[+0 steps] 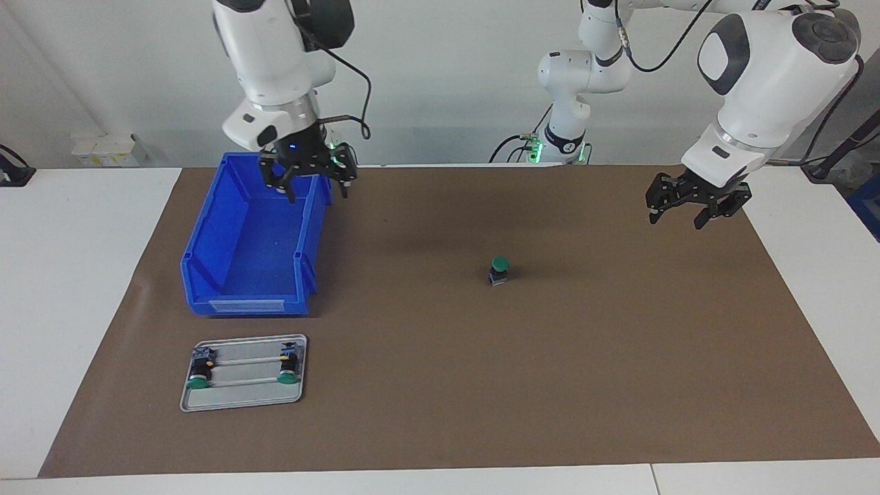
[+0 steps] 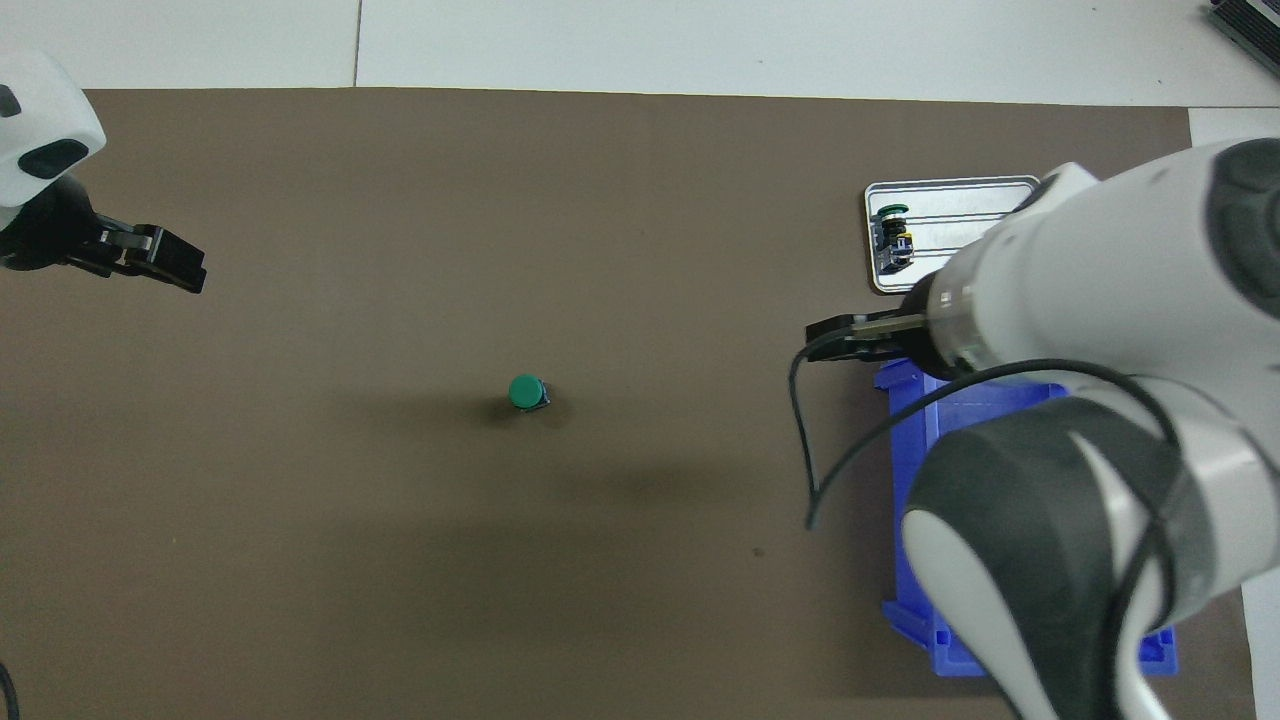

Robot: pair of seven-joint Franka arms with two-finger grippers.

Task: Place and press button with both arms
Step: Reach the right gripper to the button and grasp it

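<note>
The button (image 1: 500, 269) has a round green cap and a dark base. It stands upright on the brown mat (image 1: 440, 385) near the table's middle, and shows in the overhead view (image 2: 527, 391) too. My right gripper (image 1: 316, 192) hangs open and empty just past the edge of the blue bin farthest from the robots; in the overhead view (image 2: 818, 340) the arm hides most of it. My left gripper (image 1: 677, 221) hangs open and empty over the mat toward the left arm's end, also seen in the overhead view (image 2: 188, 272). Both are well apart from the button.
A blue open bin (image 1: 247, 302) sits toward the right arm's end, partly hidden under the arm in the overhead view (image 2: 900, 400). Farther from the robots lies a grey metal tray (image 1: 244, 395) holding two more green-capped buttons (image 1: 199, 375); it also shows in the overhead view (image 2: 960, 190).
</note>
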